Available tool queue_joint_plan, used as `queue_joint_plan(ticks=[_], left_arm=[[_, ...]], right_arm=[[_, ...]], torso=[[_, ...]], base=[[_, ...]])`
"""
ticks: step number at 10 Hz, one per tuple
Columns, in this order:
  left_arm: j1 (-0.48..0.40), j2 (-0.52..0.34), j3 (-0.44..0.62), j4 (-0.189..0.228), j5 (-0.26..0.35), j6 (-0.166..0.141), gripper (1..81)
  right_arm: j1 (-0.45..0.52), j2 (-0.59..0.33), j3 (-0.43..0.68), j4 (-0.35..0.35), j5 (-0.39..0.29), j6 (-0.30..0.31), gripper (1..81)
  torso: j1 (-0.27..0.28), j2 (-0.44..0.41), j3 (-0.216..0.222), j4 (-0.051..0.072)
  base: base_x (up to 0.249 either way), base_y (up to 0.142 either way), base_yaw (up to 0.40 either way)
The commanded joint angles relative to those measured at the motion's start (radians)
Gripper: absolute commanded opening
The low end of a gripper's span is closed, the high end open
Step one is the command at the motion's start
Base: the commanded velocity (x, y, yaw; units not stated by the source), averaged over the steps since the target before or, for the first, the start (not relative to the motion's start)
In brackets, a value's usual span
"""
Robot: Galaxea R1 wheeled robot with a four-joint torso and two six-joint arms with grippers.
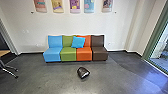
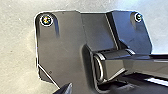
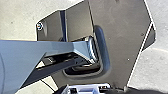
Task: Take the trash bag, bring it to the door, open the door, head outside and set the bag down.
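Observation:
A dark, rounded bundle with a whitish patch, which looks like the trash bag (image 1: 83, 72), lies on the grey floor in the head view, in front of the sofa. At the right edge of that view a green-framed glass door or window (image 1: 157, 50) lets in daylight; which of the two it is I cannot tell. The wrist views show the robot's own dark plate and jointed bar over pale floor. Whether either gripper is open or shut cannot be made out.
A sofa (image 1: 68, 55) of blue, green, orange and brown seats stands against the white wall, with a blue cushion (image 1: 78, 42) on it. Part of a table (image 1: 4, 52) is at the left edge. Colourful posters (image 1: 74, 6) hang above.

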Motion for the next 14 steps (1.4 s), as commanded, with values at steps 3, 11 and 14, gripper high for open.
queue_joint_plan(ticks=[3,11,14], left_arm=[[-0.034,-0.001,0.001,0.002,0.057,0.004,81.1],[-0.034,-0.001,0.001,-0.001,0.057,0.002,81.1],[-0.034,0.001,0.001,-0.003,0.057,0.002,81.1]], right_arm=[[0.023,-0.001,0.007,0.003,-0.057,-0.009,81.1],[0.02,-0.003,0.004,0.006,-0.067,-0.009,81.1],[0.016,-0.007,0.004,-0.008,-0.083,-0.011,81.1]], torso=[[0.0,0.0,0.0,0.0],[0.001,0.001,0.0,0.0],[-0.001,0.001,0.0,0.0]], base=[[0.144,0.0,0.0],[0.144,0.0,0.0],[0.142,0.0,0.0]])
